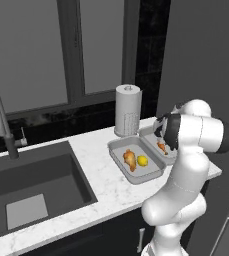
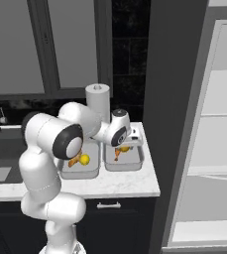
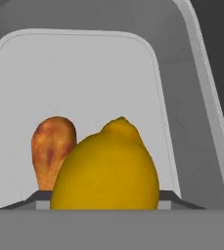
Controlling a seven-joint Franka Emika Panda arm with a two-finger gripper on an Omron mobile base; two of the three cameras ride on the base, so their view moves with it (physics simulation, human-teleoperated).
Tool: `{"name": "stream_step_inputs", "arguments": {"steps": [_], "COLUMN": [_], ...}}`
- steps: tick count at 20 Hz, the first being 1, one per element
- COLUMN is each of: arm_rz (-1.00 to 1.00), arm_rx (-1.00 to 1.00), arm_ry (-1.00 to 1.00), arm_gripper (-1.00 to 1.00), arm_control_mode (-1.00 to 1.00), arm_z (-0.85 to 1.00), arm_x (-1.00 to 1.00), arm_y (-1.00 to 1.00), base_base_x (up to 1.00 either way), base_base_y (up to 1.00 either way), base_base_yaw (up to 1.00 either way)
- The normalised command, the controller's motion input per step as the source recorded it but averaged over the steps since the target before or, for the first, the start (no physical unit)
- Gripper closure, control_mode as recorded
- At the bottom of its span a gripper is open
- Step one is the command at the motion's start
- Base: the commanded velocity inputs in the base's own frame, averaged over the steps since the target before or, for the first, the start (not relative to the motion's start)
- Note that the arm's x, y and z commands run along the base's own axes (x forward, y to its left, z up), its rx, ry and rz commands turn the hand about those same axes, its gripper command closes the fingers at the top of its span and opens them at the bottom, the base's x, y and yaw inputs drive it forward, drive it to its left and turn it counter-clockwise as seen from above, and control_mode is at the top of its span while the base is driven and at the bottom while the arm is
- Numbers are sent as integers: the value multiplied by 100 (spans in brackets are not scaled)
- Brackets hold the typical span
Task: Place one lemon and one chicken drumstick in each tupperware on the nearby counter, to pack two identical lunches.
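Yellow lemon (image 3: 106, 168), seemingly clamped in the gripper (image 2: 127, 144), hangs over the right-centre tupperware (image 2: 140, 159); lower before releasing, beside the drumstick (image 3: 52, 149).

Two bright yellow lemons are recorded, one large in the hand view (image 3: 106, 168) and one in the left tray (image 1: 142, 160). Orange-brown mottling is noted on the chicken drumsticks (image 3: 52, 149), and plain grey on both tupperware trays (image 1: 117, 146). White marbling with faint grey veins is seen on the counter (image 1: 98, 187), above black cabinets.
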Motion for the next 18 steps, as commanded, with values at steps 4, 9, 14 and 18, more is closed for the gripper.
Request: {"name": "stream_step_inputs", "arguments": {"steps": [4, 9, 14, 18], "arm_rz": [0, 0, 0, -3], "arm_rx": [-1, 0, -2, -8], "arm_ry": [0, 0, -1, -5], "arm_gripper": [100, -100, -100, -100], "arm_control_mode": [-100, -100, -100, -100], "arm_z": [-44, -7, 31, 45], "arm_x": [25, 3, -17, -31], "arm_y": [0, 0, 7, 26], "base_base_x": [0, 0, 0, 0], "base_base_y": [0, 0, 0, 0], "base_base_yaw": [0, 0, 0, 0]}}
